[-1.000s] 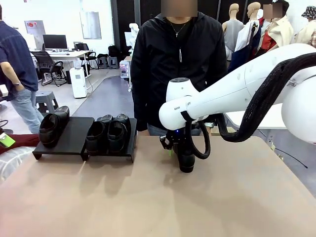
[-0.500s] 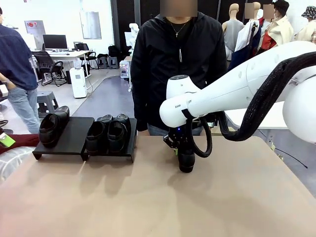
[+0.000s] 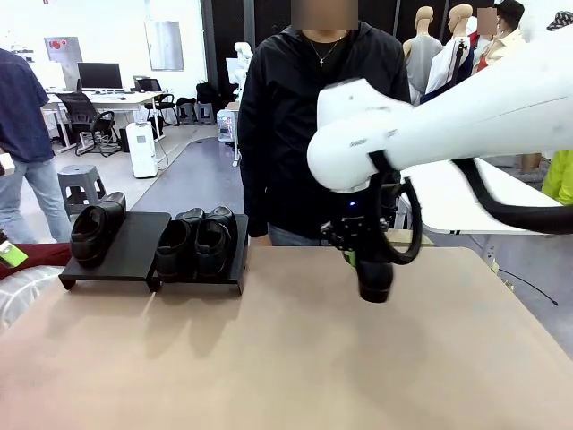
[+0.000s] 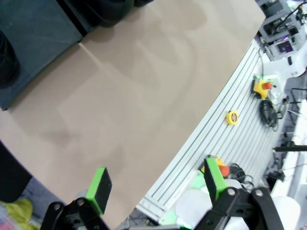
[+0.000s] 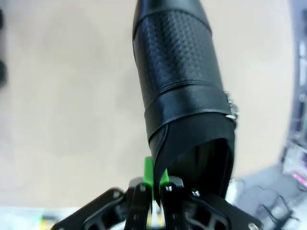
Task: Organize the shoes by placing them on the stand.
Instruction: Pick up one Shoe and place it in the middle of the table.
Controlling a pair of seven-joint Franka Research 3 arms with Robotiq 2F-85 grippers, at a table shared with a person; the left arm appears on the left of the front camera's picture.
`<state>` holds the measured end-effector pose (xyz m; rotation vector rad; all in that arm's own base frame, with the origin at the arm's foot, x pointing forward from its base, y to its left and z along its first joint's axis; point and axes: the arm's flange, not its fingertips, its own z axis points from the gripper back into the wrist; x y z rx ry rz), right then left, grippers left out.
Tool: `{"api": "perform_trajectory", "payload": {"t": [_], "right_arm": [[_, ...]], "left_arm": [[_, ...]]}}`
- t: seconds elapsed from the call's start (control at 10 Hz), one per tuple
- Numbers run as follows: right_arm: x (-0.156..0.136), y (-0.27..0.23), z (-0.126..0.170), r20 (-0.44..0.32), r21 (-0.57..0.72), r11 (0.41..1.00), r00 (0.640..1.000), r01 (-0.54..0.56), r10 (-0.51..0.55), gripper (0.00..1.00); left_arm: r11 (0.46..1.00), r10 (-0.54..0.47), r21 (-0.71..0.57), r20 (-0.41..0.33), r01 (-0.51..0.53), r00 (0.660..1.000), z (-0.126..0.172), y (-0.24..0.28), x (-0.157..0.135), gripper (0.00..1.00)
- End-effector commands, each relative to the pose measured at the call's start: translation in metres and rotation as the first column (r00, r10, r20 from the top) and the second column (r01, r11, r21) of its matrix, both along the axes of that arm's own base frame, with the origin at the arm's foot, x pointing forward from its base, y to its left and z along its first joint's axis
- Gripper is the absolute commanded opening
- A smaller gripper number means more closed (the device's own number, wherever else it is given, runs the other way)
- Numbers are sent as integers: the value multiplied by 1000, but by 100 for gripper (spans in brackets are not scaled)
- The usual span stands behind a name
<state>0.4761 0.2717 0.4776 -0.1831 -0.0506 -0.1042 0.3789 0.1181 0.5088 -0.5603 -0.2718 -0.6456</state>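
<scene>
My right pincer is clamped on the rim of one shoe, which hangs toe-down below it, off the table and well to the right of the stand. Three other shoes sit on that stand. My left pincer stands wide, holding nothing.

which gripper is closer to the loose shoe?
Right. The right gripper is shut on the shoe at its collar, lifted off the table. The left gripper hangs open over the table edge.
</scene>
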Motion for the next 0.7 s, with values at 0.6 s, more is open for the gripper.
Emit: {"api": "perform_trajectory", "payload": {"t": [0.6], "right_arm": [[-141,5,13,-31,-86,996,999,-37,34,0]], "left_arm": [[1000,15,7,3,-15,1000,-1,-1,-2,100]]}}
